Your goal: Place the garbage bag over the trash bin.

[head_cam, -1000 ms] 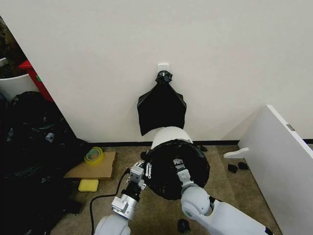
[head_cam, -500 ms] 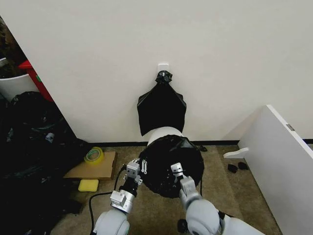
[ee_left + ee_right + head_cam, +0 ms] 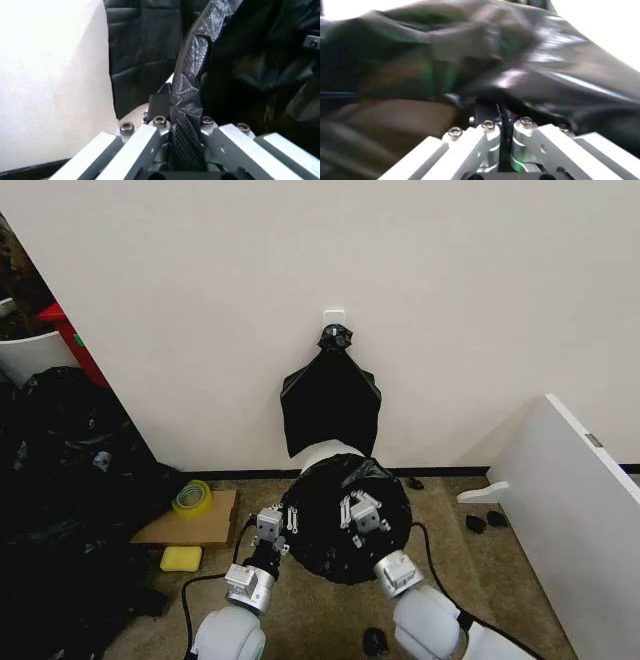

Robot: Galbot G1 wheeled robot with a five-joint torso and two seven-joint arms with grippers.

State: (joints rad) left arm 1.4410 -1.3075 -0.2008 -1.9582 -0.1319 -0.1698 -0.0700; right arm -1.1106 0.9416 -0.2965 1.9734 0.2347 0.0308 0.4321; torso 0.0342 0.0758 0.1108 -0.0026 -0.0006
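The trash bin (image 3: 330, 451) stands on the floor against the wall, and just a pale arc of its far side shows. The glossy black garbage bag (image 3: 325, 552) lies draped over its top and near side. My left gripper (image 3: 283, 520) is at the bag's left edge. In the left wrist view it is shut (image 3: 185, 129) on a crinkled fold of the garbage bag (image 3: 192, 75). My right gripper (image 3: 362, 512) sits over the middle of the bag's top. In the right wrist view it is shut (image 3: 502, 118) on a pinch of the garbage bag (image 3: 560, 86).
A knotted bunch of black bags (image 3: 332, 395) hangs on the wall above the bin. Cardboard with a tape roll (image 3: 192, 498) and a yellow sponge (image 3: 181, 558) lie at the left, beside black plastic heaps (image 3: 60, 480). A white panel (image 3: 580, 500) stands at the right.
My right gripper has moved up and slightly left over the bag's middle. The bag now hides more of the bin. My left gripper has shifted slightly left.
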